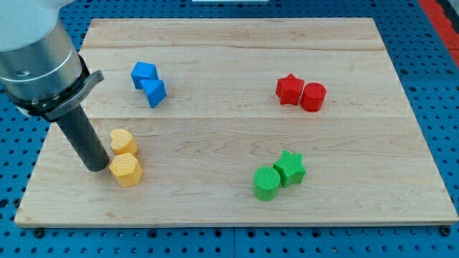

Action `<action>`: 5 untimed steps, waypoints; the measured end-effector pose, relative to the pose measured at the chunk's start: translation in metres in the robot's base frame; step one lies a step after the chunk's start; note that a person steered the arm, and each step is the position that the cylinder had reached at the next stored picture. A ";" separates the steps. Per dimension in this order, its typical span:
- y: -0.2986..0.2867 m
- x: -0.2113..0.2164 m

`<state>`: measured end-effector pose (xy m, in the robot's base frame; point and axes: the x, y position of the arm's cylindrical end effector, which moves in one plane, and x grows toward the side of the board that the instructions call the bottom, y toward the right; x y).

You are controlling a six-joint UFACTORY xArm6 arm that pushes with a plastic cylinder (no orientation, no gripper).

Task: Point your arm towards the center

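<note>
1. Nearest the view's bottom: green cylinder (pixel 266 183), touching green star (pixel 290 168) on its upper right; both sit right of the board's middle, low down.
2. Yellow hexagon (pixel 127 170) and yellow heart (pixel 122 141) stand at the view's left, stacked one above the other, touching.
3. My tip (pixel 94 167) is down on the wooden board (pixel 237 50), just left of the yellow pair, prob. touching or nearly so; can't tell for certain. It's a bare rod, no jaws, nothing held.
4. Key relation: board centre, the task's goal, lies to the view's right of the tip and a bit up. Well apart from it.
5. Straight line to centre runs through the yellow pair, so going direct would likely shove them along.
6. Room: centre itself is bare wood. Blue blocks (pixel 149 83) upper left, red star (pixel 289 89) w/ red cylinder (pixel 313 97) upper right; neither is on the path.
7. Left board edge is near the tip; no need to go that way.
</note>
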<state>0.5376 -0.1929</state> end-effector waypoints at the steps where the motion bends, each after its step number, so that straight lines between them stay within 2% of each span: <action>1: 0.025 0.030; 2: 0.065 0.047; 3: 0.150 0.045; 5: 0.167 0.037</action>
<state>0.5751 -0.0259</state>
